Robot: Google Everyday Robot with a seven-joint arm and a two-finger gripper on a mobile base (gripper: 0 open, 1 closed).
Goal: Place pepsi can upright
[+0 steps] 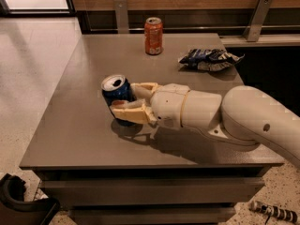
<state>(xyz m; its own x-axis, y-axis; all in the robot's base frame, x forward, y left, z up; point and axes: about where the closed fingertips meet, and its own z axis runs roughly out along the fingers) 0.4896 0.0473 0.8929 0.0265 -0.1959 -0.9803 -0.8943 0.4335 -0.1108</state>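
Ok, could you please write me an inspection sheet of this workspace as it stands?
Surface: grey table, flat matte top.
Job's things: pepsi can near the table's middle, roughly upright with a slight tilt, silver top showing; whether its base rests on the table cannot be told.
Clutter: orange can upright near the back edge; snack bag lying at the back, apart from both cans.
Grippers: pincer shut on the pepsi can, one finger on each side.
Cables: nothing seen.
Surroundings: speckled floor; black object below the table's near corner; striped object on the floor.
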